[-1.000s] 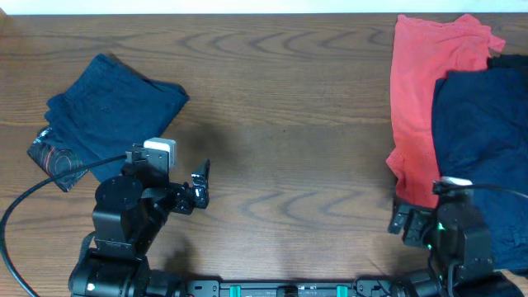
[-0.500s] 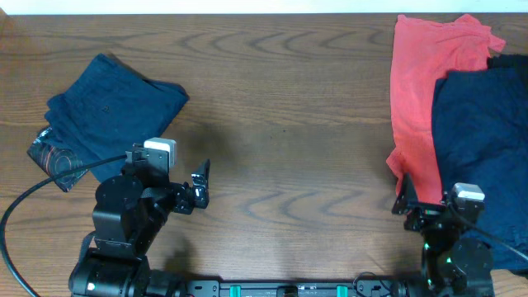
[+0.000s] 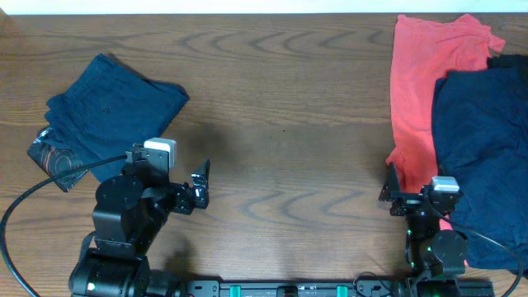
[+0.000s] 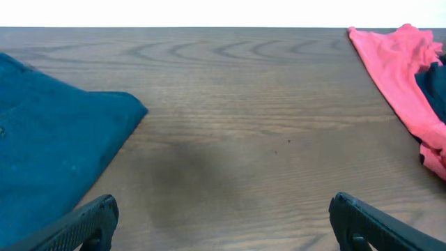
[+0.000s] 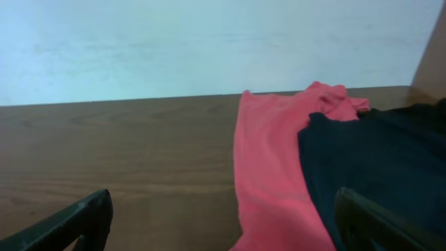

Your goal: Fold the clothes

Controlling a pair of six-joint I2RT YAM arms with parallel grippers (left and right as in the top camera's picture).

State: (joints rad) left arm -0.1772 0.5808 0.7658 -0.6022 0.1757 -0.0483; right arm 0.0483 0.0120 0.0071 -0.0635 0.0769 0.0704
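A folded dark blue garment [image 3: 111, 111] lies at the table's left, over a patterned item; its edge shows in the left wrist view [image 4: 49, 153]. A red shirt [image 3: 425, 91] lies unfolded at the right with a navy garment [image 3: 483, 140] on top of it; both show in the right wrist view, red [image 5: 268, 167] and navy [image 5: 369, 167]. My left gripper [image 3: 200, 183] is open and empty over bare wood, right of the folded pile; its fingers frame the left wrist view [image 4: 223, 223]. My right gripper [image 3: 394, 191] is open and empty at the red shirt's near edge [image 5: 223, 223].
The patterned dark item [image 3: 51, 157] sticks out under the folded pile at the far left. A black cable [image 3: 25, 202] runs from the left arm across the front left. The wooden table [image 3: 280, 124] stretches between the two piles.
My right arm has swung up and leftward from the front edge, bringing its gripper to the red shirt's lower edge. The left arm has not moved.
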